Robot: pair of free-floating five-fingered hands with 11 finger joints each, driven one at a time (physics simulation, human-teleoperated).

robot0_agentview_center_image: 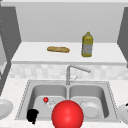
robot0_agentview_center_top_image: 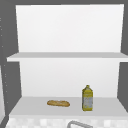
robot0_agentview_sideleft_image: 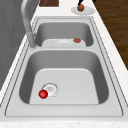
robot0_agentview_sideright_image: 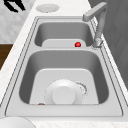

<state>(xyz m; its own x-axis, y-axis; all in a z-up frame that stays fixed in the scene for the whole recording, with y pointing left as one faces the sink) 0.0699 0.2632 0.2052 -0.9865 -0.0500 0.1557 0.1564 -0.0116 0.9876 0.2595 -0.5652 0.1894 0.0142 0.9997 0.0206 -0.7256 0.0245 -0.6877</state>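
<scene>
My left hand [robot0_agentview_center_image: 32, 115] hangs over the front left corner of the sink [robot0_agentview_center_image: 25, 92], holding nothing; in the right side view the left hand [robot0_agentview_sideright_image: 15, 5] shows loose, spread fingers out in front of the counter. A small red ball [robot0_agentview_center_image: 45, 99] lies by the drain of the left basin, and the same red ball [robot0_agentview_sideleft_image: 43, 94] shows from the left. A large red sphere [robot0_agentview_center_image: 67, 115] sits low at the front centre. My right hand [robot0_agentview_sideleft_image: 80, 2] is just above a brown ball [robot0_agentview_sideleft_image: 80, 7] on the right counter plate [robot0_agentview_sideleft_image: 88, 11].
A white plate [robot0_agentview_center_image: 91, 109] lies in the right basin with a small brown item [robot0_agentview_sideleft_image: 77, 40] at its front. Another plate [robot0_agentview_center_image: 3, 107] rests on the left counter. The faucet [robot0_agentview_center_image: 75, 68] reaches toward the right basin. On the shelf lie a bread loaf [robot0_agentview_center_image: 58, 49] and a yellow bottle [robot0_agentview_center_image: 87, 45].
</scene>
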